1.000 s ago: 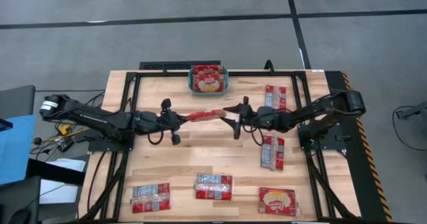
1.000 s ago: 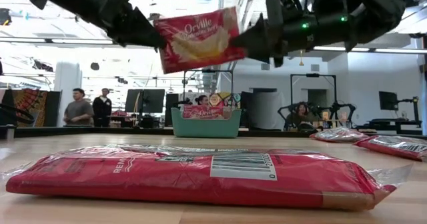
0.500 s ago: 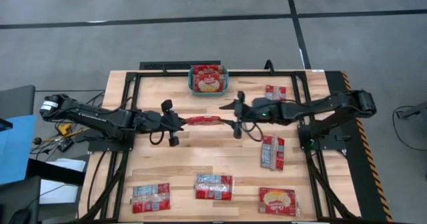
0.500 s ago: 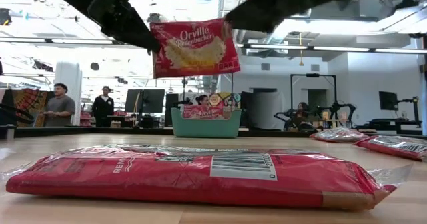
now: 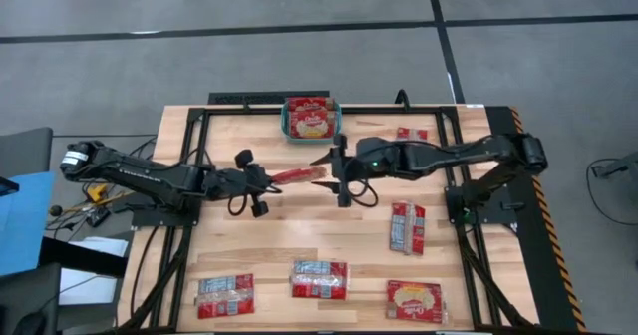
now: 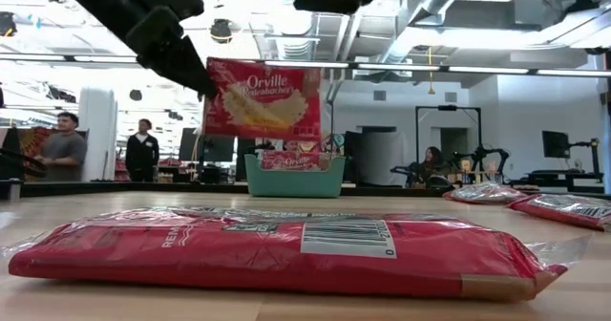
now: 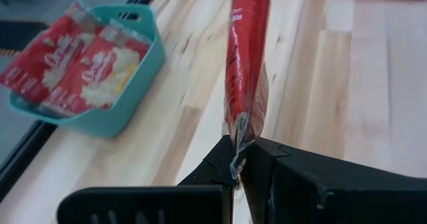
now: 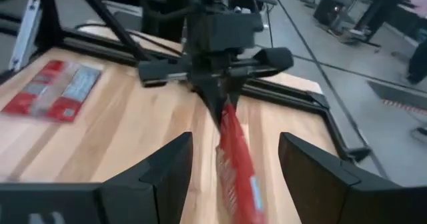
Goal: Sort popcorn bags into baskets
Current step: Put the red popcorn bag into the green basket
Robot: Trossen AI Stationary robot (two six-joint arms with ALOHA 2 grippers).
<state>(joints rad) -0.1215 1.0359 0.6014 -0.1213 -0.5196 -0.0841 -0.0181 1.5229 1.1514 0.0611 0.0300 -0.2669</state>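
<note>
Now your right gripper [image 5: 329, 170] has let go, fingers spread, so the popcorn bag [image 5: 292, 174] hangs mid-table from your left gripper [image 5: 261, 180] alone (pinched edge-on), near the basket [image 5: 310, 134].

A basket [image 5: 311, 122] sits at the worktop's [image 5: 299, 230] far edge, centre, with bags in it. In front of it, above mid-worktop, the left gripper [image 5: 267, 178] holds one bag [image 5: 296, 173] on edge; the right gripper [image 5: 329, 165] stands open just right of that bag. Two bags [image 5: 409, 226] lie right of centre, three more [image 5: 319, 279] along the near edge.
</note>
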